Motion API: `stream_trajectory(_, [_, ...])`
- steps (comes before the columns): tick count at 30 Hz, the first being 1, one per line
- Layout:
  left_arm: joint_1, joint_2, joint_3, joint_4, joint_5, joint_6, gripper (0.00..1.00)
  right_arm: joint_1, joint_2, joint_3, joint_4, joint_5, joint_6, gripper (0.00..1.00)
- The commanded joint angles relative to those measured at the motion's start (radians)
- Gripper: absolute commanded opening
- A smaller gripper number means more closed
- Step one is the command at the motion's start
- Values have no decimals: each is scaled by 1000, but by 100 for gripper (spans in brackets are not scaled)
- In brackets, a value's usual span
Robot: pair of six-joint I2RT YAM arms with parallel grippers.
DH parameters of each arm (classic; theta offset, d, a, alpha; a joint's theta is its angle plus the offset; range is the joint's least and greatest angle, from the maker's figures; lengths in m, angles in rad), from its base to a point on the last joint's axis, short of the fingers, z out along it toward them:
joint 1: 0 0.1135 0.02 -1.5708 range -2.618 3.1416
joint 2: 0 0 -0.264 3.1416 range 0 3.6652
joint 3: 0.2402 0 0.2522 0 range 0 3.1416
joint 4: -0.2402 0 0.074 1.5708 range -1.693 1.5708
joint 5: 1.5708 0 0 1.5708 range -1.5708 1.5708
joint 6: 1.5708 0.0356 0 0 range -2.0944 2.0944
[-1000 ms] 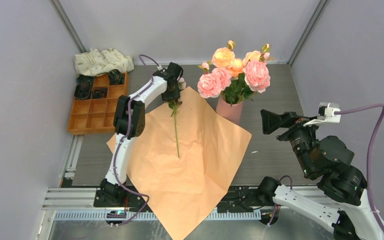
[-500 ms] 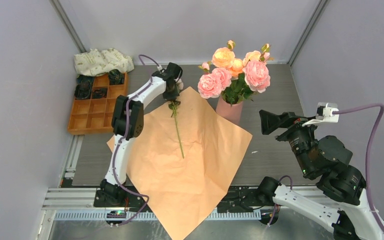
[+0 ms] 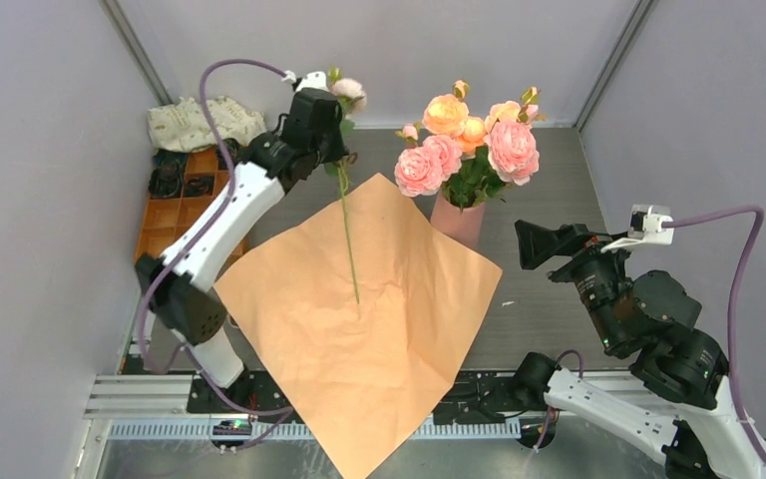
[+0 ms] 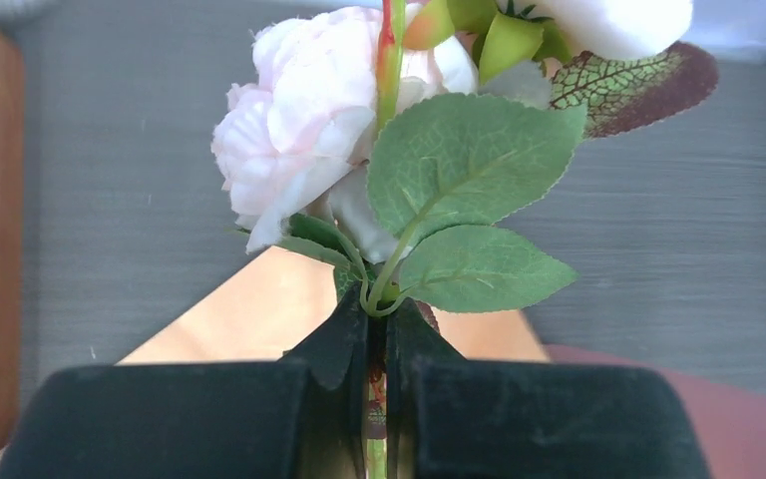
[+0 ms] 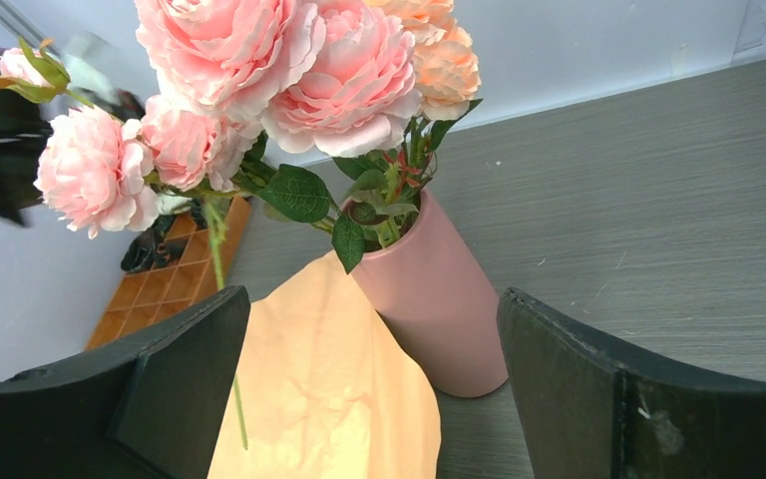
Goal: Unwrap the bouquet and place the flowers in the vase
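Bright, even light — soft shadows; left wrist foreground slightly blurred.

An orange compartment tray (image 3: 165, 238) holds dark objects (image 3: 168, 180), a white leaf-print cloth bundle (image 3: 178, 125) touching its far edge.

The left jaws, half open a second ago over the rose (image 3: 348, 92) lying on the orange paper (image 3: 399, 329), have shut on its stem and raised it, so the stem now hangs nearly upright over the paper. The left arm (image 3: 229, 205) has swung its elbow nearer and further left
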Motion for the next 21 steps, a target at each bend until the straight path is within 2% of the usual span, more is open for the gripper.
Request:
stream_trajectory(1, [-209, -238, 43, 125, -174, 177, 0, 3, -15, 5, 36, -2, 18, 99])
stream_trajectory(4, [-405, -344, 54, 241, -267, 319, 0, 3, -29, 4, 29, 5, 22, 100])
stream_trajectory(10, [-634, -500, -56, 500, -319, 475, 0, 3, -54, 7, 19, 11, 25, 99])
stream_trajectory(15, [-733, -563, -136, 683, -223, 554, 0, 3, -68, 14, 2, 15, 25, 99])
stream_trajectory(21, [-760, -532, -171, 905, -7, 628, 0, 3, -77, 11, 2, 18, 28, 99])
